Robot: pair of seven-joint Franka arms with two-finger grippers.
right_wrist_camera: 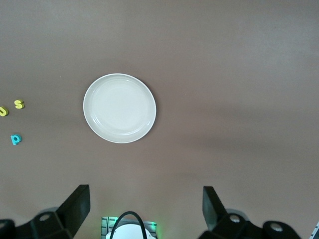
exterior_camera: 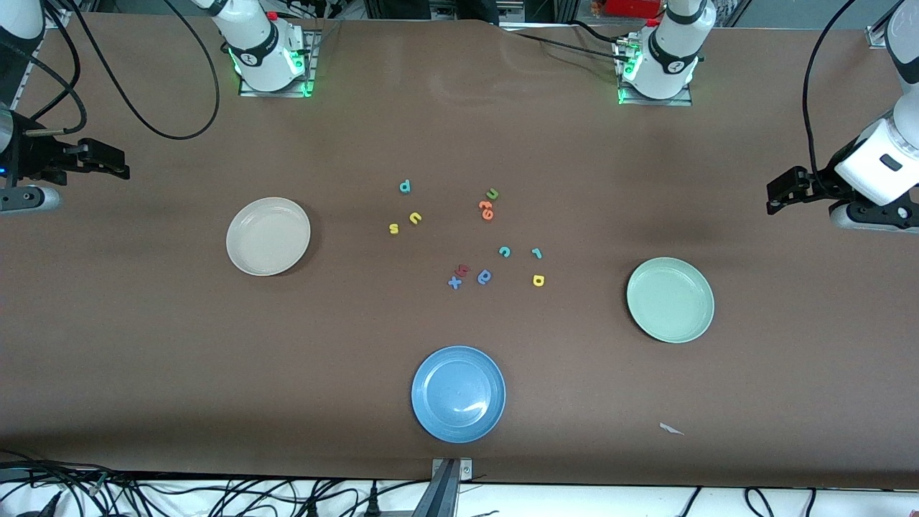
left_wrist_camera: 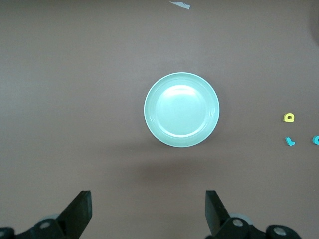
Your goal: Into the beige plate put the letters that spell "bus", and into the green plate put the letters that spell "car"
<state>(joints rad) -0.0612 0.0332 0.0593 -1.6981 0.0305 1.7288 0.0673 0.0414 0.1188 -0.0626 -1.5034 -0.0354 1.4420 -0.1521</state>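
The beige plate (exterior_camera: 268,235) (right_wrist_camera: 119,108) lies toward the right arm's end of the table, the green plate (exterior_camera: 670,299) (left_wrist_camera: 181,110) toward the left arm's end. Between them lie small foam letters. The teal b (exterior_camera: 405,187) (right_wrist_camera: 16,139), yellow u (exterior_camera: 415,217) (right_wrist_camera: 3,111) and yellow s (exterior_camera: 393,228) (right_wrist_camera: 19,104) sit nearer the beige plate. The teal c (exterior_camera: 505,251) (left_wrist_camera: 316,140), teal r (exterior_camera: 536,253) (left_wrist_camera: 289,142) and yellow a (exterior_camera: 538,280) (left_wrist_camera: 288,117) sit nearer the green plate. My left gripper (exterior_camera: 782,190) (left_wrist_camera: 148,211) hangs open and empty over the left arm's end. My right gripper (exterior_camera: 108,161) (right_wrist_camera: 147,209) hangs open and empty over the right arm's end.
A blue plate (exterior_camera: 458,393) lies nearest the front camera. Among the letters also lie a green u (exterior_camera: 492,194), orange letters (exterior_camera: 486,210), a red letter (exterior_camera: 463,270), a blue x (exterior_camera: 454,283) and a blue rounded letter (exterior_camera: 484,276). A white scrap (exterior_camera: 670,429) (left_wrist_camera: 180,5) lies near the green plate.
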